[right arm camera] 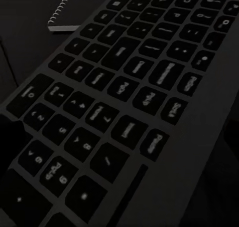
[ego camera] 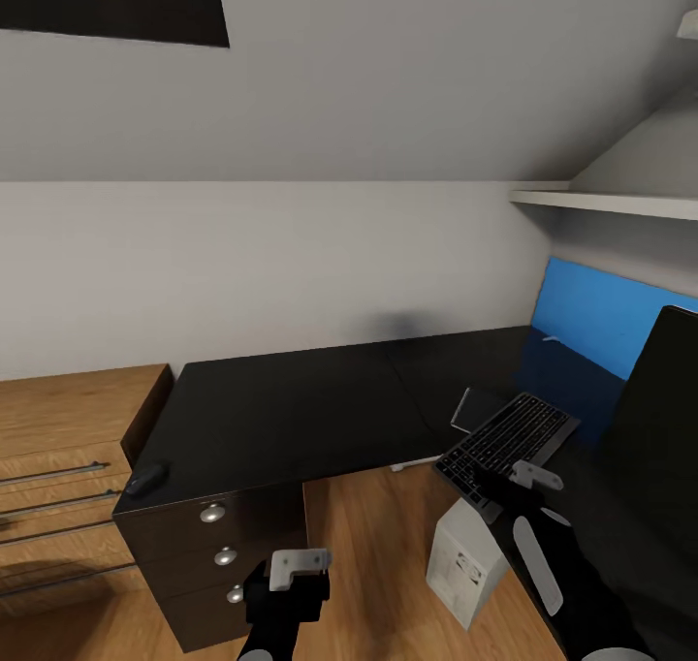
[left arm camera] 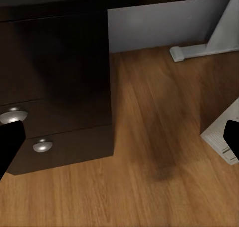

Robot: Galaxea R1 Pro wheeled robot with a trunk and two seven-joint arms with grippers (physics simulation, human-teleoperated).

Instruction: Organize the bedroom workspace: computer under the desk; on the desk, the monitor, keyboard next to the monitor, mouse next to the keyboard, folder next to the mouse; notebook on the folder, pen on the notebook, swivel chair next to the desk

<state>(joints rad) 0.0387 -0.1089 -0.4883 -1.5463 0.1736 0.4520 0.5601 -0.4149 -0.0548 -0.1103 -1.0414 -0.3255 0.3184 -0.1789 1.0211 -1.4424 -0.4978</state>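
The black desk (ego camera: 291, 409) carries the mouse (ego camera: 145, 479) on its near left corner. On the right wing, at the inner edge, lies the keyboard (ego camera: 509, 436) with the notebook (ego camera: 473, 406) tucked partly under its far end; the notebook's spiral edge (right arm camera: 63, 13) shows beyond the keys (right arm camera: 124, 87). The monitor (ego camera: 664, 409) stands dark at the far right. The computer (ego camera: 465, 564) stands on the floor beside the desk. My right gripper (ego camera: 525, 482) hovers close over the keyboard's near end, apparently open. My left gripper (ego camera: 287, 583) hangs open before the drawers (left arm camera: 55, 112).
A wooden dresser (ego camera: 58, 467) stands left of the desk. A blue wall panel (ego camera: 601, 327) and a white shelf (ego camera: 611, 203) are at the right. A white desk foot (left arm camera: 209, 47) rests on the wood floor (left arm camera: 149, 152) under the desk.
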